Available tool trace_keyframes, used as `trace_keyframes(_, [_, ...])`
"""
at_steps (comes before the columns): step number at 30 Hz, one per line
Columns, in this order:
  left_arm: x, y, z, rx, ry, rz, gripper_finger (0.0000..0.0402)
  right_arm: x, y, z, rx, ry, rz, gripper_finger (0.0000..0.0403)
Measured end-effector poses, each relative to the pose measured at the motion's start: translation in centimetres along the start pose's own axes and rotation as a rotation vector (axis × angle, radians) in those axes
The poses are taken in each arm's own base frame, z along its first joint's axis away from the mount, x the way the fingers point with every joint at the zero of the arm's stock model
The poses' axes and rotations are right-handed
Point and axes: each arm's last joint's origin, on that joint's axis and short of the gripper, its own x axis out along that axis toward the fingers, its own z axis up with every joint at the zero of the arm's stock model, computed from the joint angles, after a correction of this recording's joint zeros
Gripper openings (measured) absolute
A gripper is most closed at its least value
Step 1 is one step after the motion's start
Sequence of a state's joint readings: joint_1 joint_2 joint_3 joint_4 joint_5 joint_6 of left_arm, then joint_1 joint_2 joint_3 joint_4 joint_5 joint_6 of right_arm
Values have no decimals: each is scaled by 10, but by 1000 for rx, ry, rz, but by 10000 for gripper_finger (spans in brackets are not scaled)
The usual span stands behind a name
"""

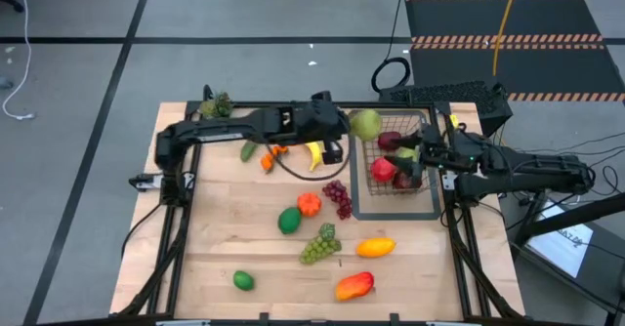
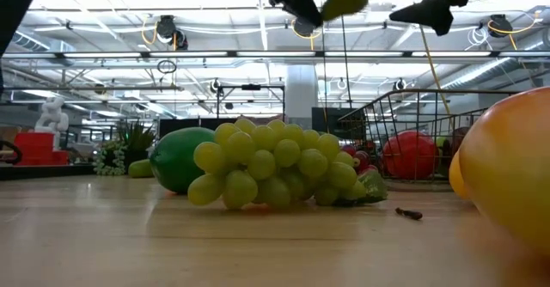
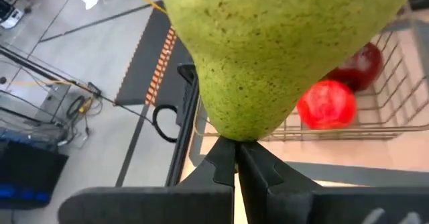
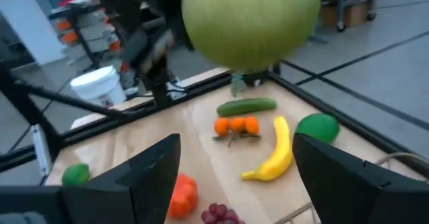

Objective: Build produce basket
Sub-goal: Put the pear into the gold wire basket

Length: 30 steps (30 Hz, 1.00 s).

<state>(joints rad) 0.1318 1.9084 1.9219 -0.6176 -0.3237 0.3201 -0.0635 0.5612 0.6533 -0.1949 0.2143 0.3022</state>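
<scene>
Left gripper (image 1: 354, 129) clenched on pear (image 1: 365, 124) over basket (image 1: 430, 207) far rim | right gripper (image 1: 427, 156) splayed, above basket | pear likely light, rigid, smooth; pinch at its narrow end.

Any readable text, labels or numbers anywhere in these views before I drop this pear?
None can be read.
White sheet on the floor right of the table: dark print, too small to read.
The pear in the left gripper, the basket and the other produce bear no labels.
The right gripper is open over the basket.
</scene>
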Motion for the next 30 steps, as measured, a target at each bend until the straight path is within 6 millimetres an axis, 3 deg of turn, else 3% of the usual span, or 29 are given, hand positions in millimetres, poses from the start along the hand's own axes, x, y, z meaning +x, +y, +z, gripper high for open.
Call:
trace_keyframes(9, [57,-24,-15,157,92,-34,2,-12,-5,5,-65,-74,-93,281])
trace_keyframes(15, [90,-28,-28,259,117,-12,4,-17,-6,7,-83,-110,-129,281])
trace_keyframes(26, [128,-38,-42,525,155,87,18,-19,-6,8,-91,-118,-129,281])
trace_keyframes(30, [132,-39,-45,582,191,128,15,-19,-6,8,-90,-118,-128,281])
